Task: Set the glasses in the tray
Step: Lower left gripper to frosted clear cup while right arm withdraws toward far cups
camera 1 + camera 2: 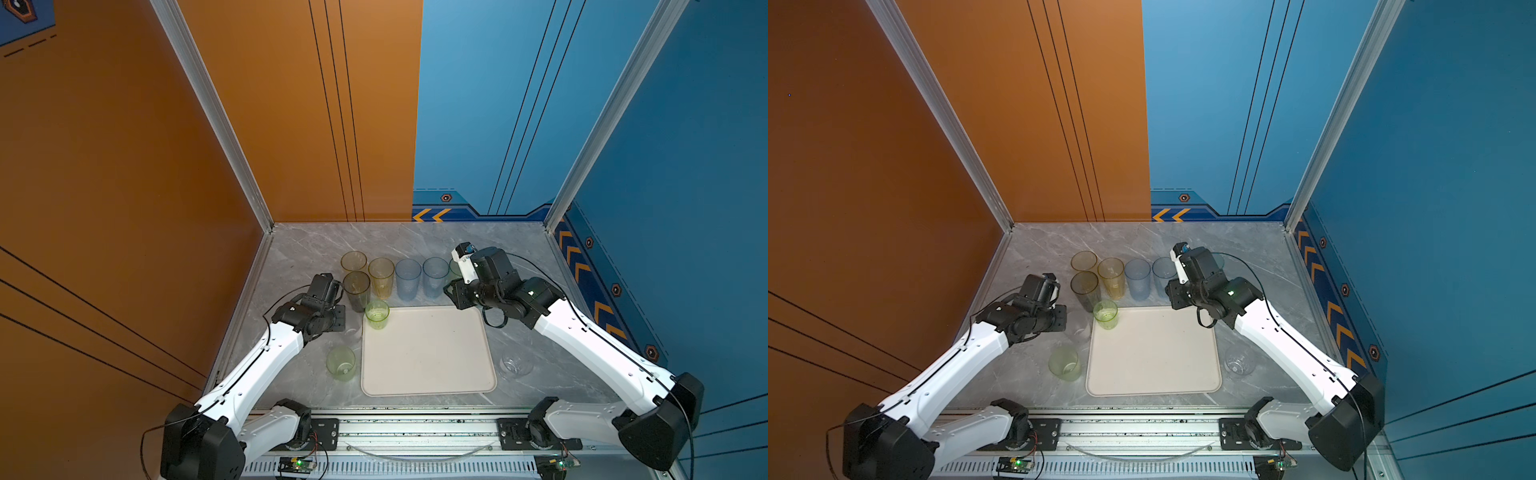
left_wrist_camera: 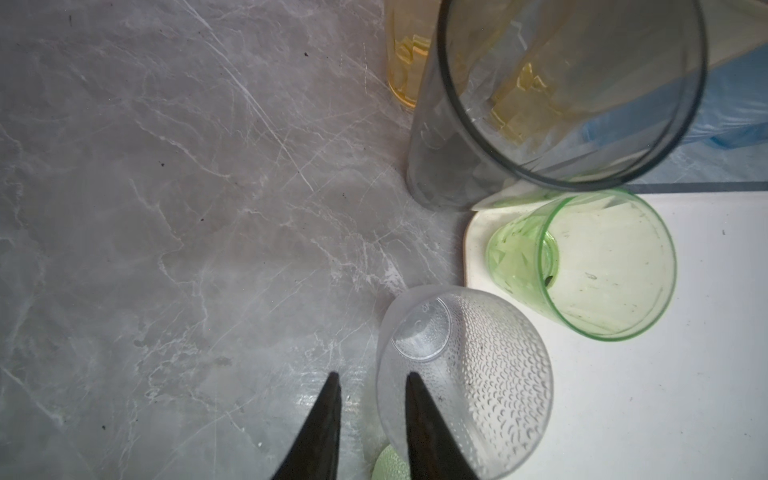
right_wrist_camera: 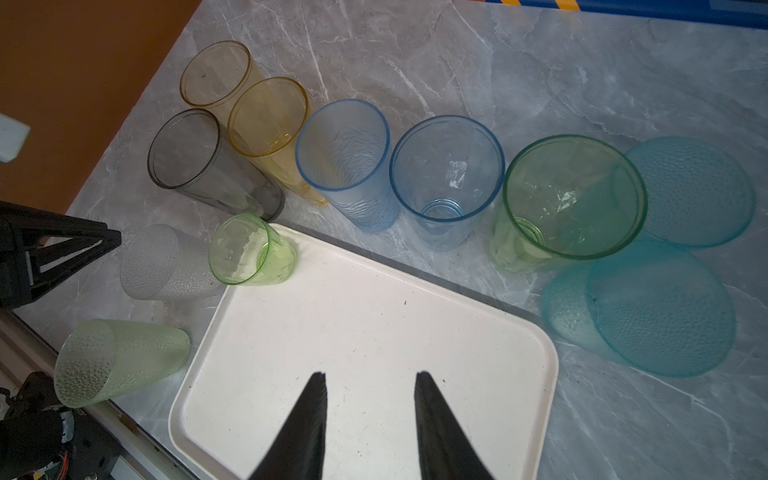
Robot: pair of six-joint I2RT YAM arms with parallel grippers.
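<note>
**Left gripper.** The jaws of the left gripper (image 2: 372,376) are set apart by a narrow gap at the clear dimpled glass (image 2: 465,386). In the left wrist view the near wall of that glass lies within the gap: one jaw is outside it and the other is drawn across its mouth. Whether either jaw touches the wall cannot be told. The glass stands on the worktop (image 1: 307,249), just beside the left edge of the tray (image 1: 428,357), near its far corner.

**Right gripper.** The jaws of the right gripper (image 3: 370,376) are held apart over the bare floor of the tray. Nothing is gripped or touched.

**Glasses.** One glass is located in the tray: the short green glass (image 1: 377,314), upright in the far left corner. All others are found on the worktop.

- The smoky grey glass (image 1: 356,289) stands just behind that corner, close to the left gripper and crowding the front yellow glass.
- Along the far edge of the tray a row is formed by the front yellow glass (image 1: 381,276), the ribbed blue glass (image 3: 345,166), the smooth blue glass (image 3: 446,174) and the tall green glass (image 3: 573,195).
- The rear yellow glass (image 1: 353,262) is placed behind the grey one.
- A teal glass (image 3: 690,191) and a second teal glass (image 3: 660,311) are grouped beside the tall green glass.
- The pale green dimpled glass (image 1: 340,363) stands left of the tray.
- A plain clear glass (image 1: 515,365) stands right of the tray.
</note>
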